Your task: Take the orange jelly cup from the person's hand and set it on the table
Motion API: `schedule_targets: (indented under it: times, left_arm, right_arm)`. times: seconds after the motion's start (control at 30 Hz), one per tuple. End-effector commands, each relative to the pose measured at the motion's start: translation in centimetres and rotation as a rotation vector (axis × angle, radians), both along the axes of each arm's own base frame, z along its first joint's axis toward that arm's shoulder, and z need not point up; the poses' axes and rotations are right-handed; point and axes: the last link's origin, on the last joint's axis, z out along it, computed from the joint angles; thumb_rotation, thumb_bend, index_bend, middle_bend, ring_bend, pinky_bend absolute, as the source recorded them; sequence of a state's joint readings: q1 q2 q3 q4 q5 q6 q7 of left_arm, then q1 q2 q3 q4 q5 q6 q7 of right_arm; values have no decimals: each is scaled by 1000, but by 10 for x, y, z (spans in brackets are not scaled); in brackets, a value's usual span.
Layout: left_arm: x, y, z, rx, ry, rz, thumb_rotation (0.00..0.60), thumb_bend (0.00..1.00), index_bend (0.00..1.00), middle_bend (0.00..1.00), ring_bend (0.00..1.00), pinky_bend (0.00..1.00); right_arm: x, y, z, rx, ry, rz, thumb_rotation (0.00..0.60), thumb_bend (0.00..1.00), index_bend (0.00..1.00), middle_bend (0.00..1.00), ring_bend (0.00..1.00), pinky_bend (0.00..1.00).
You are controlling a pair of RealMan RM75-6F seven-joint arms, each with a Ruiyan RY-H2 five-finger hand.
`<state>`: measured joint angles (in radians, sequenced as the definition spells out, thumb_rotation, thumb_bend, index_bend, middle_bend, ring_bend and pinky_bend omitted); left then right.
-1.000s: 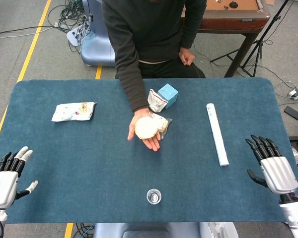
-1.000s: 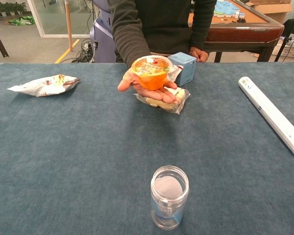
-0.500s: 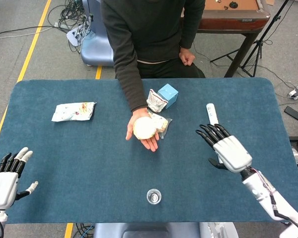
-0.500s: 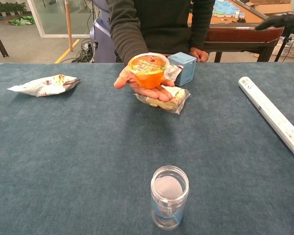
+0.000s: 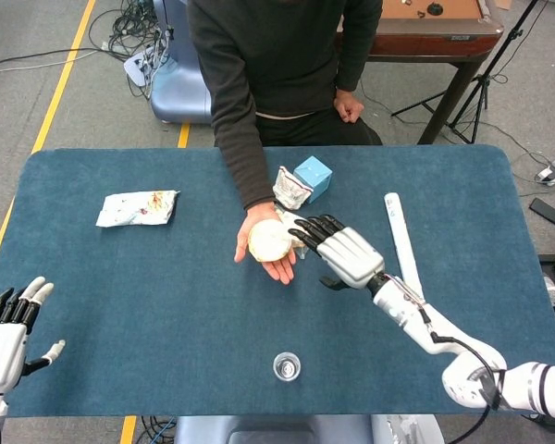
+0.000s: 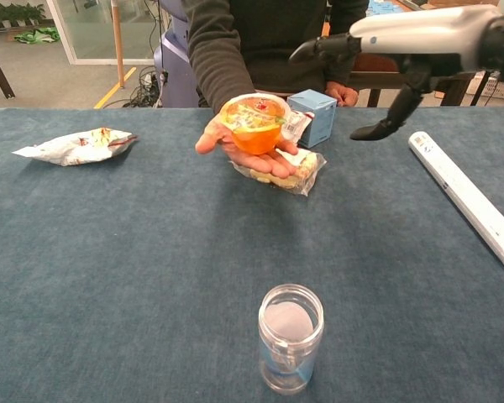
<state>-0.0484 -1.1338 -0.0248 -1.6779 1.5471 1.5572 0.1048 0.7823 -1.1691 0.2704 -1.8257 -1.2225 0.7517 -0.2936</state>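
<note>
The orange jelly cup [image 6: 254, 124] rests on the person's upturned palm [image 6: 239, 149] above the table middle; from the head view its pale lid [image 5: 269, 240] shows. My right hand [image 5: 345, 253] hovers open just right of the cup, fingers spread and pointing toward it, not touching. In the chest view the right hand [image 6: 378, 50] sits high, above and right of the cup. My left hand [image 5: 7, 326] stays open at the near left corner, holding nothing.
A clear jar [image 6: 290, 337] stands near the front edge. A blue box [image 5: 313, 178] and snack packets [image 6: 286, 171] lie behind and under the person's hand. A white roll [image 5: 402, 245] lies to the right, a wrapper [image 5: 137, 207] to the left.
My right arm has swept from the near right corner leftward across the table until the hand is beside the cup. The person's hand and the left hand have barely moved.
</note>
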Motion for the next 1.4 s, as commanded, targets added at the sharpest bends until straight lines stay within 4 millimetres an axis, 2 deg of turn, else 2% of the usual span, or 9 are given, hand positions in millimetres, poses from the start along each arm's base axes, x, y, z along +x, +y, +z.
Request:
schedule_targets:
  times: [0.03,0.23,0.47,0.8,0.93,1.0,1.07,1.2,1.4]
  left_arm:
    - [-1,-1,0,1,0,4,600,210,108,70,92,32]
    - [-1,-3,2,10,-2,4,600,210,108,70,92,32]
    - [-4,-6,5,19,0,14,600,210,108,70,92,32]
    - [-5,-6,4,14,1,16,600,210,108,70,92,32]
    - [-6,-6,4,15,2,20,600,210,108,70,92,32]
    - [-6,-6,5,17,3,22,600,210,108,70,92,32]
    - [-8,-7,6,19,4,26,600,210,108,70,92,32]
    - [-9,-7,5,16,4,31,600,210,107,70,92,32]
    - [-10,-7,5,17,4,30,600,210,108,70,92,32]
  right_arm:
    - [23,-18,-23,13,5,9,600,253,0,20,0,81]
    - [41,-35,-45,31,25,-3,600,253,0,19,0,81]
    - [53,-43,-65,63,48,-16,600,254,0,20,0,81]
    - [69,-47,-78,67,51,-14,600,254,26,31,0,89]
    - [72,-51,-82,50,39,-15,600,316,205,128,41,195]
    - [74,-52,-84,36,19,-13,600,370,331,196,117,297]
    - [74,-53,-83,23,-4,-10,600,400,402,245,176,393]
    - [71,-54,-75,3,-36,-2,600,433,456,298,267,532]
    - [57,-46,-50,-24,-67,6,600,436,460,307,281,562]
